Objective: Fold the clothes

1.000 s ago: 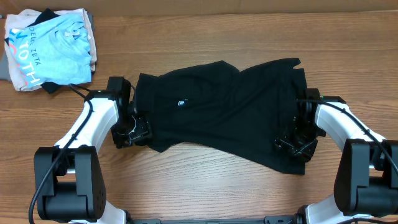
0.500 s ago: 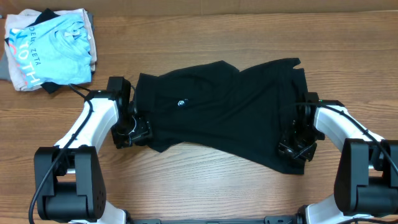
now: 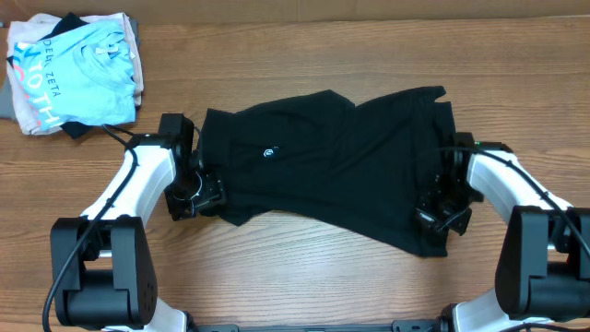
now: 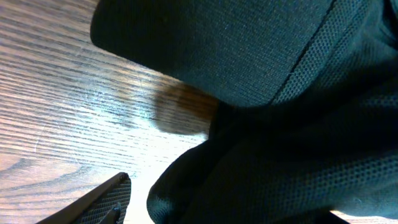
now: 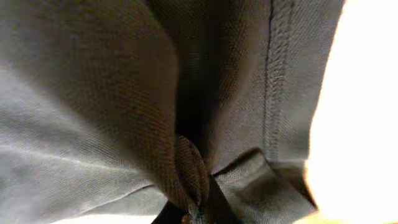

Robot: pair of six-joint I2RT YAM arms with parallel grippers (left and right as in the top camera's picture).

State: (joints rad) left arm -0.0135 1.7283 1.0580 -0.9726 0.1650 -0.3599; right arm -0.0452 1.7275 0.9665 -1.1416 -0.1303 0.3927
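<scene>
Black T-shirt (image 3: 332, 166) lengthwise left to right, hem end rightward

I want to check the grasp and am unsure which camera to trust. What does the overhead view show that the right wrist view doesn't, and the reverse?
Only overhead: the whole black T-shirt spread on the wooden table, its white logo, the left gripper at its left edge, the right gripper at its right edge, and a light blue shirt atop a pile in the far left corner.
Only right wrist: close up, fabric bunched into a pinched fold beside a stitched hem.
Both: the black T-shirt's right end, gripped.
</scene>
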